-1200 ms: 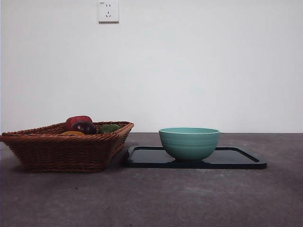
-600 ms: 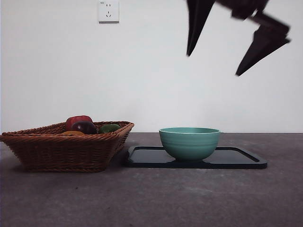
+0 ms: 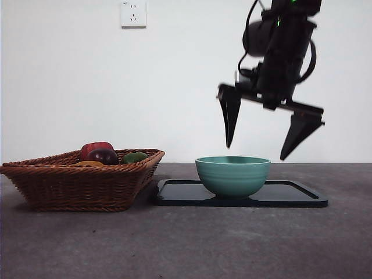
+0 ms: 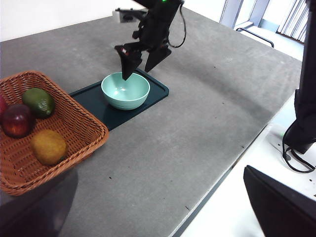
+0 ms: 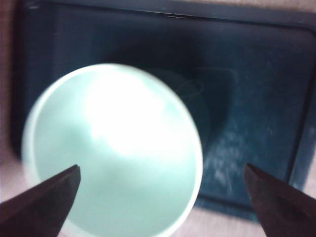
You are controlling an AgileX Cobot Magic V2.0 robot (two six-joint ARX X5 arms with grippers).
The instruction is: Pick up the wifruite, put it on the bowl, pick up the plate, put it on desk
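The wifruite (image 4: 48, 146) is an orange-brown fruit lying in the wicker basket (image 3: 75, 186); in the front view only its top (image 3: 88, 164) shows over the rim. The teal bowl (image 3: 232, 174) stands on the dark plate (image 3: 293, 196) on the desk (image 3: 186, 244). My right gripper (image 3: 256, 151) hangs open just above the bowl's rim, empty. The right wrist view looks straight down between its jaws (image 5: 162, 169) into the bowl (image 5: 113, 153) and onto the plate (image 5: 256, 98). My left gripper (image 4: 160, 173) waits high over the desk's near edge, open and empty.
A dark red-purple fruit (image 4: 18, 121) and a green fruit (image 4: 38, 101) also lie in the basket (image 4: 74, 123), left of the plate (image 4: 153, 91). A red fruit (image 3: 96, 147) shows behind them. A wall socket (image 3: 133, 13) is on the back wall.
The right arm has come down from the top of the front view. Its open gripper now hangs just above the bowl. The bowl, plate and basket have not moved.
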